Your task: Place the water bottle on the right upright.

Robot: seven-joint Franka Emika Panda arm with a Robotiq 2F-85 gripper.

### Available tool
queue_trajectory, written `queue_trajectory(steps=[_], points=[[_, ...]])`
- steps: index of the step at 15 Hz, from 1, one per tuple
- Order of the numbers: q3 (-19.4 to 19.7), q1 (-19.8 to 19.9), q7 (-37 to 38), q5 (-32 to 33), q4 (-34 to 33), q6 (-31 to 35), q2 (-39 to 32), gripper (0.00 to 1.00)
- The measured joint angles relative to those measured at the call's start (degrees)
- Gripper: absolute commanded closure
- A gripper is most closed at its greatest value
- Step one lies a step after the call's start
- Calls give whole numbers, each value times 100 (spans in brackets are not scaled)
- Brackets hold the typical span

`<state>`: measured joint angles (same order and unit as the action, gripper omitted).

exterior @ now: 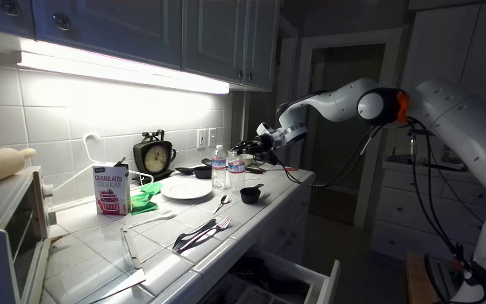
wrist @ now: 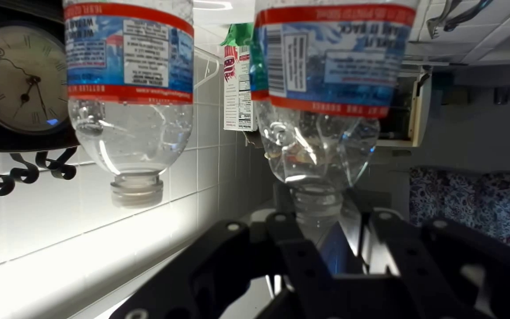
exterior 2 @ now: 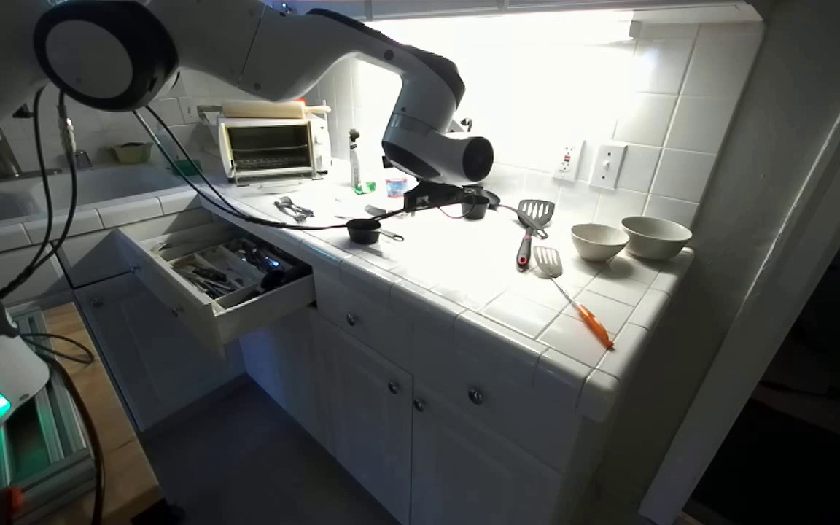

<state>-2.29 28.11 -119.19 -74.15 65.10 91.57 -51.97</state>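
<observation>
Two clear water bottles with red and blue labels stand upright close together. The water bottle [exterior: 237, 174] nearer the counter's front edge shows large at the right in the wrist view [wrist: 330, 62], which stands upside down. My gripper [wrist: 319, 201] has its black fingers on both sides of this bottle's neck and appears shut on it. In an exterior view the gripper [exterior: 243, 147] is at the bottle's top; the base appears to rest on the counter. The second bottle [exterior: 219, 169] has a pale cap and stands beside it, also in the wrist view [wrist: 129, 57], untouched.
A white plate [exterior: 186, 191], a black measuring cup [exterior: 250, 195] and a spoon [exterior: 222, 202] lie near the bottles. The black clock [exterior: 155, 156] and sugar carton [exterior: 111, 190] stand behind. A drawer [exterior 2: 216, 310] is open below. Bowls [exterior 2: 599, 243] and spatulas lie beyond.
</observation>
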Motion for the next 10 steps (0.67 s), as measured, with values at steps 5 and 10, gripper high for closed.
queue_trajectory(steps=[5, 10], points=[[3, 29, 0, 0, 0, -55, -7, 92], [-29, 72, 0, 0, 0, -56, -20, 92]])
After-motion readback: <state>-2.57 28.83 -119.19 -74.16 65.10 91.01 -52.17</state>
